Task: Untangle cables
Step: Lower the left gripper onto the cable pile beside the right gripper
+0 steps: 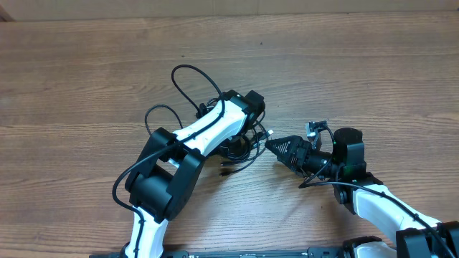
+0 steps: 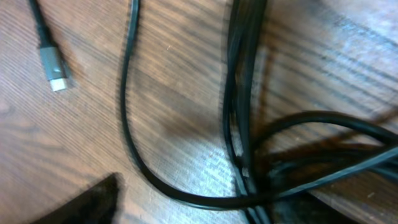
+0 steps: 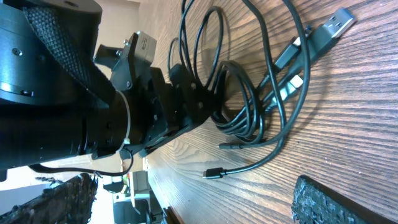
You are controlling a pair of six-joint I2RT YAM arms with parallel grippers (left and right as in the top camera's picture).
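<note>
Cables [image 1: 237,149] lie mid-table [image 1: 86,72], bunched in one dark clump under the left wrist. A few loops fan toward the far side. Loose ends stick out: a silver-tipped plug [image 2: 55,68] and a flat plug [image 3: 336,22]. No cord lies apart from the rest. Judgement: untangling barely begun, nearly all of it left.

The left pincer [image 3: 189,99] is down on the clump, among the strands. Its jaws are still well open, closing, and clench no cord yet. The right pincer [image 1: 278,146] is spread wide and empty, tips just beside the clump's right edge.
</note>
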